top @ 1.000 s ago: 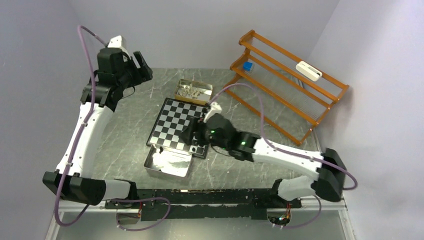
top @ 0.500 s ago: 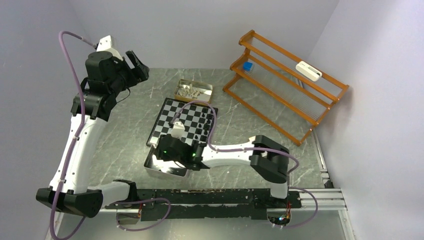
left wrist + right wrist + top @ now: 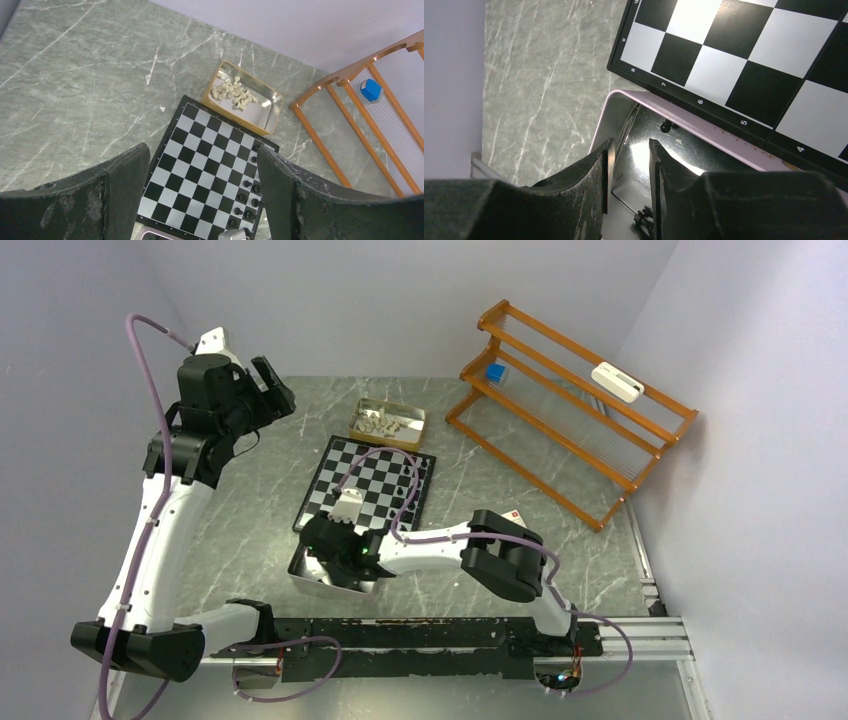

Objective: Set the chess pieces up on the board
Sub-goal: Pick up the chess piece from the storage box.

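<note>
**Right hand in silver tray; chessboard part-set along one edge**

Nearest the arm bases, the right hand point(image 3: 629, 145) is lowered into the silver tray point(image 3: 724, 136). The tray sits on the marbled tabletop point(image 3: 250, 520) against the near edge of the chessboard point(image 3: 197, 165). The hand's fingers stand close together with a narrow gap, and the tray's shiny floor shows through it. Whether they touch a piece cannot be told. Loose black pieces point(image 3: 666, 126) lie in the tray, one by the wall next to the board and one low beside the right finger.

On the board, standing black pieces point(image 3: 255, 189) occupy squares along its right edge; the other squares in view are bare.

Just beyond the board's far edge is a brass-coloured tin point(image 3: 272, 120) holding a heap of cream pieces point(image 3: 235, 95).

The left hand point(image 3: 202, 152) hangs high over the far left of the tabletop, fingers wide apart and holding nothing.

At far right stands an orange rack point(image 3: 570, 410).
</note>
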